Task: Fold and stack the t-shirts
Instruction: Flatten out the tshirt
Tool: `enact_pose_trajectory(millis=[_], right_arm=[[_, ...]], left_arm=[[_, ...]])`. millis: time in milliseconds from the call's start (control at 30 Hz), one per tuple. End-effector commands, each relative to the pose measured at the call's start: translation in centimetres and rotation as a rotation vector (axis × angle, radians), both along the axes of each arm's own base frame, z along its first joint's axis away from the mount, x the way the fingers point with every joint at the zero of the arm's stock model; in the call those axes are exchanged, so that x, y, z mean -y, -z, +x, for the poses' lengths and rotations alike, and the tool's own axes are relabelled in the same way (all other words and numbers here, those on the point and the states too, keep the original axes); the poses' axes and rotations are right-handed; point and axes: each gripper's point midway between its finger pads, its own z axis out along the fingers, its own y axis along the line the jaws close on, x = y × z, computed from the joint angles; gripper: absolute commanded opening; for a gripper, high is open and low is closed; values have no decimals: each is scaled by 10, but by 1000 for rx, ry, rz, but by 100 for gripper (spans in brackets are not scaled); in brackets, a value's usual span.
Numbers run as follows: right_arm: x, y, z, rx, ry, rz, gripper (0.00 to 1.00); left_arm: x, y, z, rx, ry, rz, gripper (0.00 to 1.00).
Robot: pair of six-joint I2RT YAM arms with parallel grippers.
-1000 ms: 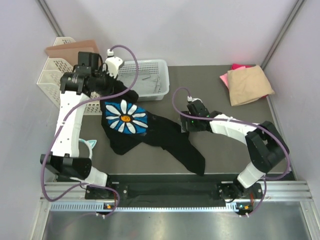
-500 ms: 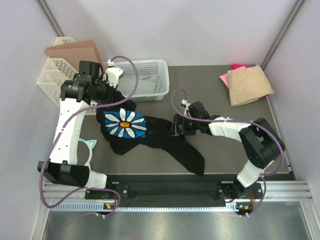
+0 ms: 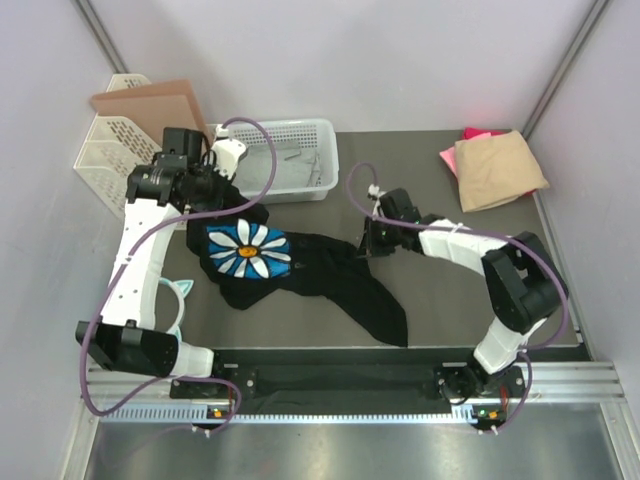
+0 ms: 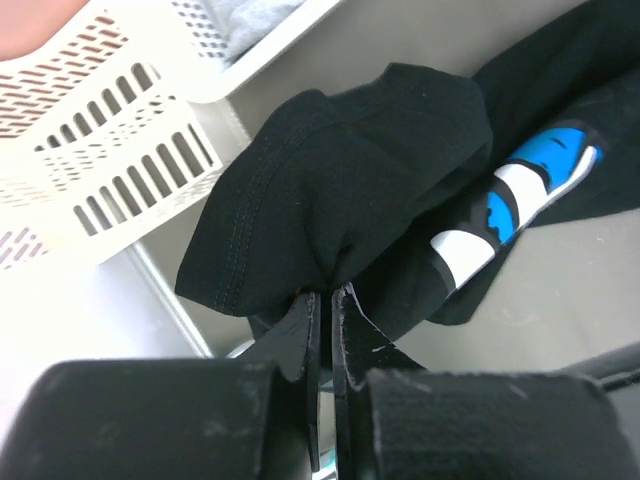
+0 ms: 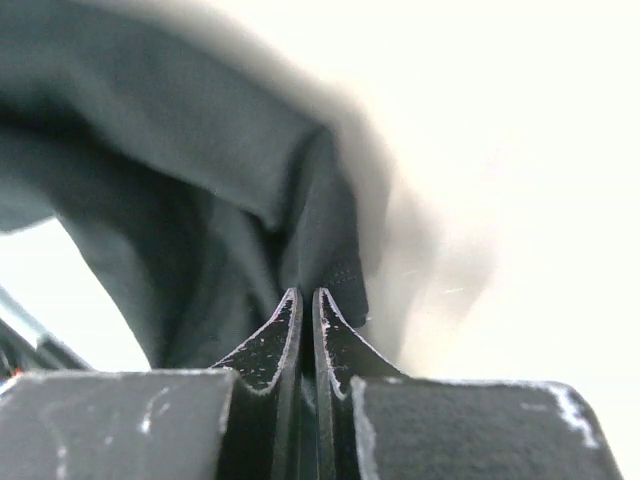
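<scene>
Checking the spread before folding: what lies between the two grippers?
The black shirt, pinched by the left gripper and right gripper, its daisy print between them; the top view shows it.

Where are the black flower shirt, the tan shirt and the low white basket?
black flower shirt point(image 3: 250, 250): top view, on its daisy print.
tan shirt point(image 3: 498, 170): top view, middle of the folded cloth.
low white basket point(image 3: 330, 160): top view, on its right wall.

Even, soft overhead light — right wrist view blown-out, blurred up close.
</scene>
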Motion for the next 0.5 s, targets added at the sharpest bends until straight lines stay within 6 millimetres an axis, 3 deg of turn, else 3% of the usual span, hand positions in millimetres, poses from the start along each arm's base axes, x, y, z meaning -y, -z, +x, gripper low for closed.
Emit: enact_pose_trajectory(millis=[0,33,67,100,133,167,200,233,267,300,367,400,433,467], right_arm=[[51,-107,74,275,178,-33,0],[62,-120,84,305,205,-49,0],[84,-130,94,311,266,-78,0],[92,-159,107,363,298,-61,0],[101,-172,113,384,327,-62,0],[115,-185,121,410,371,-69,0],[121,-210,128,458,396,-54,0],[125,-221,132,480,409,-54,0],[132,-228,134,486,428,-71,0],[133,-247,141,517,437,-67,0],[138,-255,146,525,456,-90,0],[140,-262,147,526,465,-100,0],[142,-265,146,531,472,-104,0],[144,-269,144,536,481,-107,0]], left_arm=[[-8,-25,44,153,-73,19,0],[-14,-52,58,237,-106,33,0],[-14,-52,75,238,-119,38,0],[-15,-64,86,268,-136,40,0],[-14,-103,96,361,-150,16,0],[-11,-100,115,351,-155,12,0],[-9,-112,123,378,-157,0,0],[-9,-155,126,482,-164,-23,0],[-2,-151,141,478,-155,-20,0],[-1,-163,145,517,-159,-17,0],[7,-184,150,599,-146,-1,0],[11,-185,149,607,-135,7,0],[14,-173,149,580,-126,30,0],[21,-178,139,589,-108,22,0]])
